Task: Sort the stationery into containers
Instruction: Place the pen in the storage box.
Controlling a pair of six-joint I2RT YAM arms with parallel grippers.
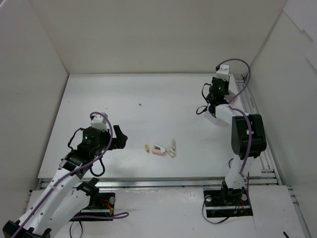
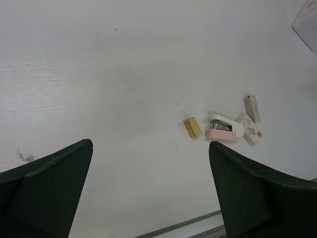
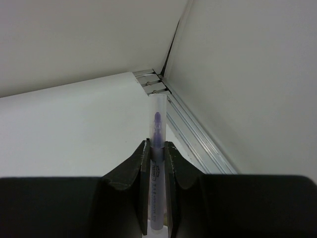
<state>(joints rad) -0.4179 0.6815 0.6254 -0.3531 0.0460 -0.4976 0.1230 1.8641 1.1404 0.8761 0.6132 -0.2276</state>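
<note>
A purple pen [image 3: 156,148] is clamped upright between the closed fingers [image 3: 142,183] of the right gripper [image 3: 157,163] above the white table [image 3: 69,129].

The counter [image 2: 124,74] is matt white, finely ribbed. The purple pen [image 3: 156,124] has a clear glossy plastic cap, between the matt black plastic jaws of the right gripper [image 3: 156,145]. The rail [image 3: 198,144] at the counter's right edge is bare metal. The tan block [image 2: 192,127] looks matt, the white-pink block [image 2: 224,130] glossy plastic.
</note>
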